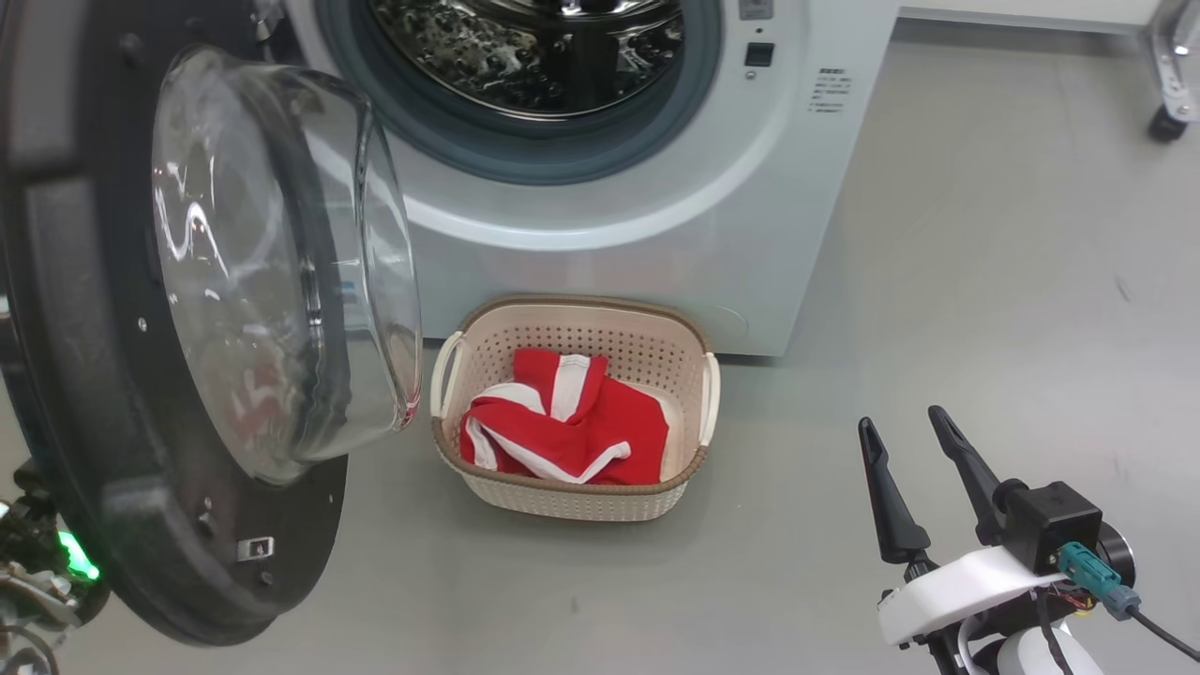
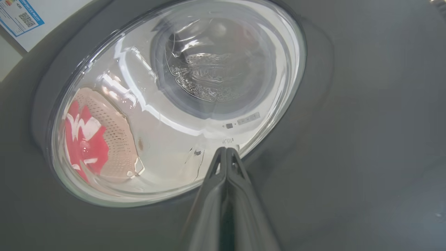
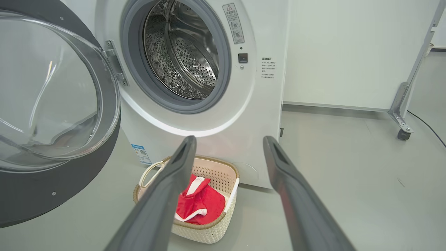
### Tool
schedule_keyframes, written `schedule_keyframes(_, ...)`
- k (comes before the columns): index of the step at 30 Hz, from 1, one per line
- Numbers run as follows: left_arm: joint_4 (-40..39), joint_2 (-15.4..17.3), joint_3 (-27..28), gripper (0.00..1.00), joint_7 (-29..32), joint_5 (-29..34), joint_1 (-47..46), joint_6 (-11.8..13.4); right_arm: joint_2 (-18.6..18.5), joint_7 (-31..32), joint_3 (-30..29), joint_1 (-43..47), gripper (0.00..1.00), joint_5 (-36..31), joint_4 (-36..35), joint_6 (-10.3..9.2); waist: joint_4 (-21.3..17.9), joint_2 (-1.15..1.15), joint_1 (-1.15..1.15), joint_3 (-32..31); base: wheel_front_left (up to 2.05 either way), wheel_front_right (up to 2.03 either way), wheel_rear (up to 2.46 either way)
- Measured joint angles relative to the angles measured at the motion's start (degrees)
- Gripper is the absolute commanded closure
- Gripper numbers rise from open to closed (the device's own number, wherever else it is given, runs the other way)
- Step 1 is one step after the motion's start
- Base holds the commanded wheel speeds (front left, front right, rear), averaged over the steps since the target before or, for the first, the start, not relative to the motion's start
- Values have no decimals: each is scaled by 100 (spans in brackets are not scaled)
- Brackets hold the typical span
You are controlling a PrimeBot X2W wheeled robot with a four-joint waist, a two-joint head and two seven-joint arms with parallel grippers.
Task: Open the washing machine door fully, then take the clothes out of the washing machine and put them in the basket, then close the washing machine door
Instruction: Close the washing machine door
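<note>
The washing machine door stands swung out to the left, its clear glass bowl facing right. The white washing machine shows a bare steel drum with no fabric visible inside. Red clothes with white bands lie in the cream basket on the floor before the machine. My left gripper is shut, fingertips together against the door's outer face at the rim of the glass window. My right gripper hangs open at the lower right, empty, its fingers pointing toward the basket.
A grey floor spreads to the right of the machine. A metal frame leg on a castor stands at the far right, with a white wall panel behind it. A blue sticker sits low on the machine's front.
</note>
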Motion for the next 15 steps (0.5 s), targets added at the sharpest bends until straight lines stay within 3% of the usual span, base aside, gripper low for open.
schedule_keyframes(15, -521, -435, -108, 100, -68, 5, 314, -1, 57, -54, 65, 6, 0, 31, 76, 1, -749, 0, 0, -83, 0, 0, 0)
